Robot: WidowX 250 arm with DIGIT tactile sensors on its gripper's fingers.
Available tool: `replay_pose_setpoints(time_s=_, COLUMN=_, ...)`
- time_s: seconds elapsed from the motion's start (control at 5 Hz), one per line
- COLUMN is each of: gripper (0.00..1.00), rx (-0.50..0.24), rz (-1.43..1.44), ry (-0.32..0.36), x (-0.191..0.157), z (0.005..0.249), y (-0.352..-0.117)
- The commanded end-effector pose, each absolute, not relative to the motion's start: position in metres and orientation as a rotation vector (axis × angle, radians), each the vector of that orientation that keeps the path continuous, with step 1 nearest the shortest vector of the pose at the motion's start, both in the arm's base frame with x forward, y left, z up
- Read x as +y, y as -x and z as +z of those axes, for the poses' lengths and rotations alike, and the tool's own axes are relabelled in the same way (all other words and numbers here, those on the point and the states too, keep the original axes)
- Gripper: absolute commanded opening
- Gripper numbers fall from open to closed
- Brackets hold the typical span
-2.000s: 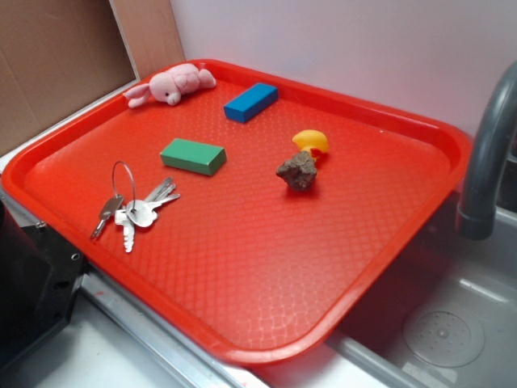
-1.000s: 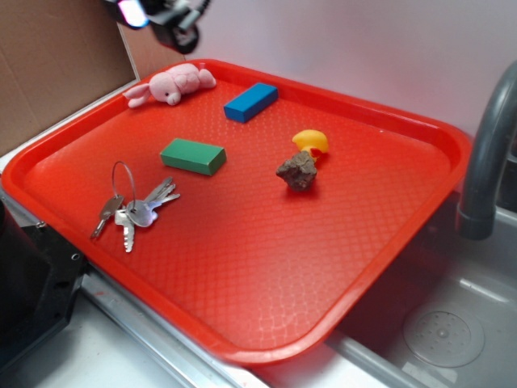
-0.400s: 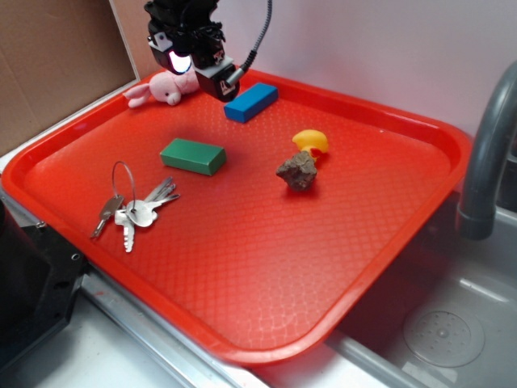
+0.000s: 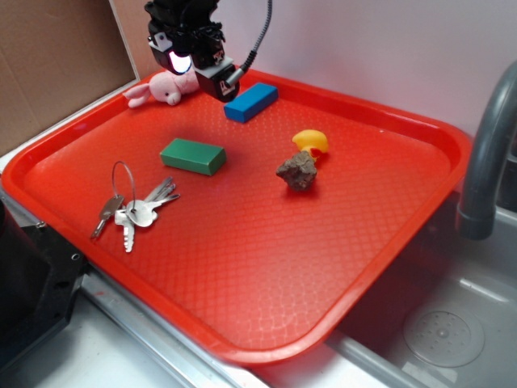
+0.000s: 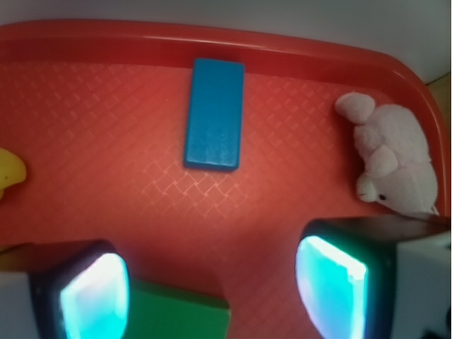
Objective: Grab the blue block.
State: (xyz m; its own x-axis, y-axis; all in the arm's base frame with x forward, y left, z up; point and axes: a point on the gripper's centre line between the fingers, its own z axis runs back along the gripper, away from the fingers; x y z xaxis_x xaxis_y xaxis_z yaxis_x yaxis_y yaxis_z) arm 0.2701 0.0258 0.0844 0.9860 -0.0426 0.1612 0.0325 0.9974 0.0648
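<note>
The hand (image 5: 212,289) is spread wide and holds nothing, hanging above the red tray (image 4: 339,267) near the blue block (image 5: 215,113), which lies flat by the tray's far rim.

1. No readable text, label, brand, number or sign anywhere in either view.
2. Blue block (image 4: 250,102): plain faces, no markings.
3. Green block (image 4: 193,156): plain, no print.
4. Red tray (image 4: 266,307): embossed diamond pattern only, no lettering.
5. Keys (image 4: 137,212): too small to show any stamping.
6. Gripper (image 5: 212,293): glowing pads (image 5: 93,296), no legible writing on them or on the housing.
7. Pink plush toy (image 4: 171,84), yellow piece (image 4: 311,141) and rock (image 4: 298,170): unmarked.
8. Cardboard (image 4: 56,56) at the back left: bare, no print visible.
</note>
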Motion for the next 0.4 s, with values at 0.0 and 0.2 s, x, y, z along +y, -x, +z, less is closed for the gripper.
replay_pose_setpoints(time_s=0.0, gripper=1.00, rx=-0.229, rz=0.023, ry=-0.098, x=0.044, z=0.068, y=-0.312)
replay_pose_setpoints(time_s=0.2, gripper=1.00, rx=-0.244, rz=0.028, ry=-0.072, x=0.048, z=0.057, y=-0.320)
